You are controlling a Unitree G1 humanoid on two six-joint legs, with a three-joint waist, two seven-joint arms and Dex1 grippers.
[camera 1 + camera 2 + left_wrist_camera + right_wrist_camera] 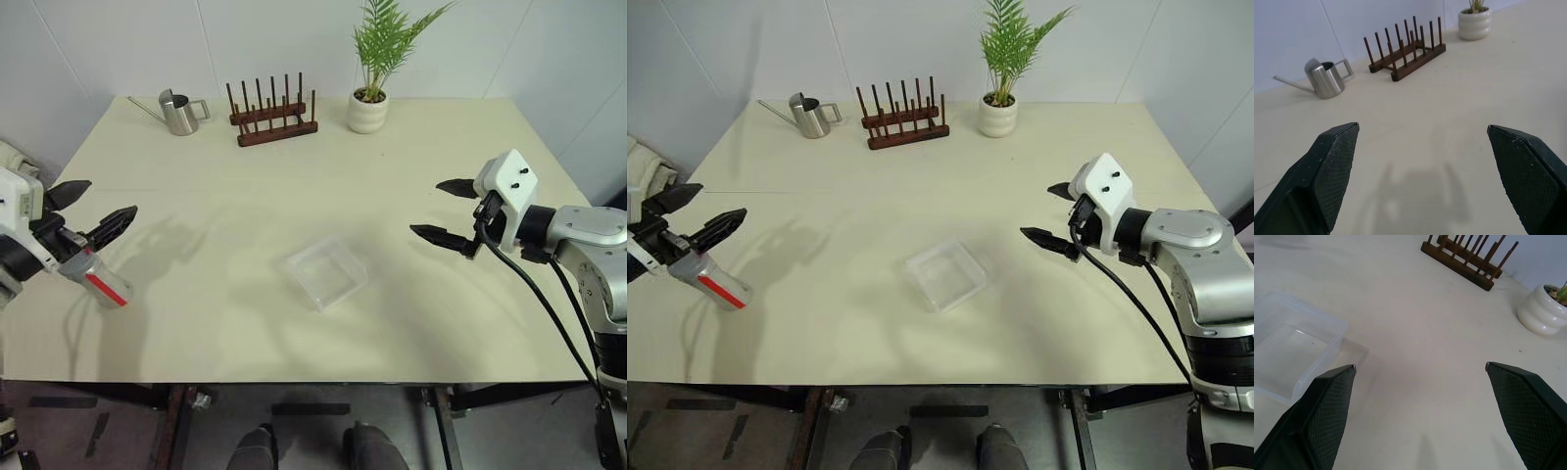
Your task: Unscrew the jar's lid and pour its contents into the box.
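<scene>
Jar (98,280) lies on its side at the table's (392,157) 8 o'clock edge, just below left gripper (90,209), jaws wide apart, empty. Looks small, rigid, metal-smooth, probably light and prone to roll; best taken across the body, leaving the cap end free. Clear plastic box (323,272) at centre. Right gripper (444,211) at 3 o'clock, also spread, empty.

Box (322,272) mid-table; jar (98,279) far left
</scene>
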